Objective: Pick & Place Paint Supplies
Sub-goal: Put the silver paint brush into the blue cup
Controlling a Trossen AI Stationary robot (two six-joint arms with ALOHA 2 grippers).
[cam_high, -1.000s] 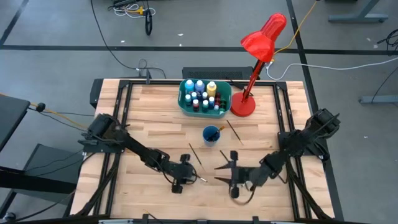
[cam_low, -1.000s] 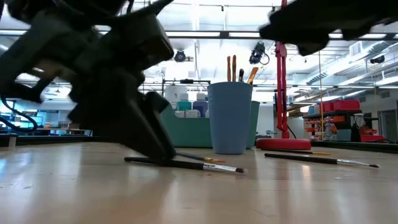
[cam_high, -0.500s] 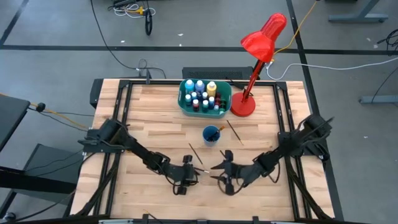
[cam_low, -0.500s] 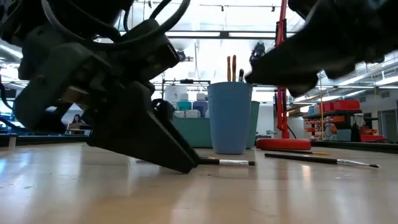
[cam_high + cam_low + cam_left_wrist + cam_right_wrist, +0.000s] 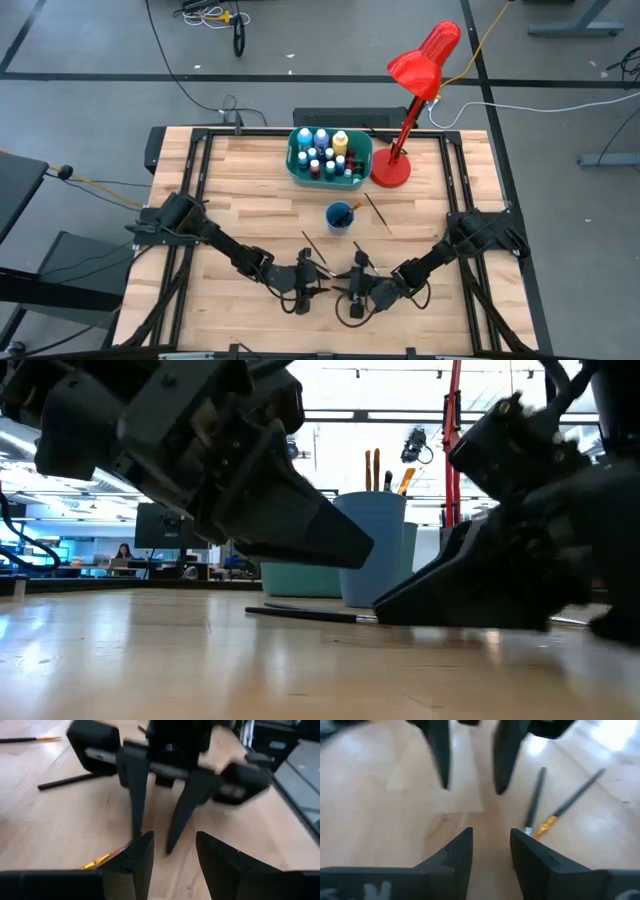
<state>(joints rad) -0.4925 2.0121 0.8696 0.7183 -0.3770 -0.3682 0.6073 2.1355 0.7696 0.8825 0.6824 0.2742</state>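
Observation:
Two thin paintbrushes lie flat on the wood by my grippers; one shows in the low view as a dark brush. My left gripper and right gripper face each other, tips almost meeting, low over the table's near middle. Both are open with nothing between their fingers, as the left wrist view and right wrist view show. More brushes stand in a blue cup. The paint bottles stand in a teal tub. My left gripper has a brush's gold ferrule lying right by the outer side of one finger; I cannot tell whether they touch. My right gripper has a brush's end at the tip of one finger; I cannot tell whether it touches it either.
The teal tub stands at the far middle, with a red desk lamp to its right. Loose brushes lie near the cup and left of it. Black rails run along the table's sides.
My right gripper has come down and toward the table's left, until its tips nearly meet the left gripper's. My left gripper has gone a little toward the right and raised its fingers a little. The brush beside it has slid slightly toward the right.

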